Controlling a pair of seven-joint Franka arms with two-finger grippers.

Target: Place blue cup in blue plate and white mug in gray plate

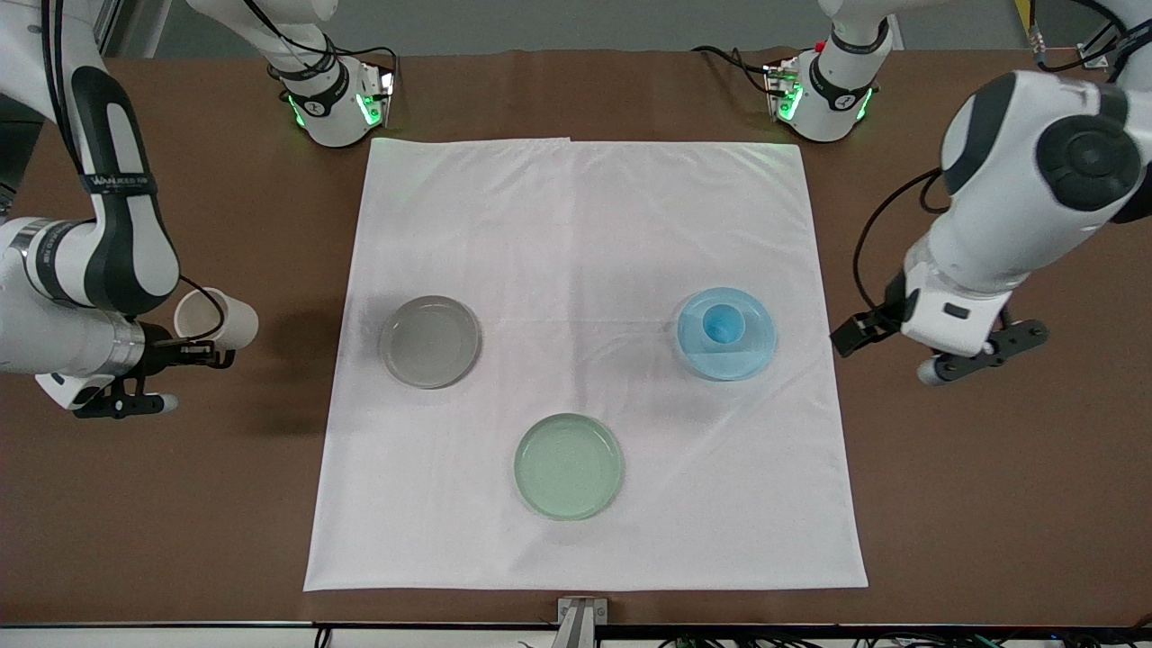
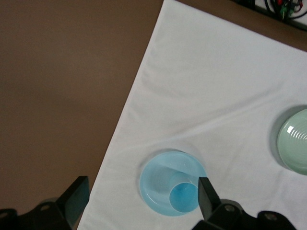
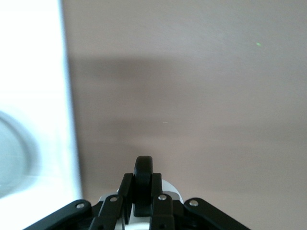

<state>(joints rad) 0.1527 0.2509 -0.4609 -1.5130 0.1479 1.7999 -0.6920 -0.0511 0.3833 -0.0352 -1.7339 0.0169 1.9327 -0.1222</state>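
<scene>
The white mug [image 1: 216, 319] hangs tipped on its side in the air, over the bare brown table [image 1: 180, 504] at the right arm's end, just off the edge of the white cloth [image 1: 585, 225]. The right gripper [image 1: 184, 353] pinches the mug between both fingers, which press on it from either side, so the mug sits right at the claw's tips. The gray plate [image 1: 430, 342] lies on the cloth near the mug, toward the left arm's end from it, with nothing in it.

The blue cup [image 1: 721, 323] stands upright in the blue plate [image 1: 751, 355], near the middle, on the cloth toward the left arm's end. The left gripper [image 2: 144, 196] is spread wide, holding nothing, over the table just off the cloth's edge, beside the blue plate; the cup is apart from its fingers.

A green plate [image 1: 569, 466] lies on the cloth nearer the front camera than the other two plates
</scene>
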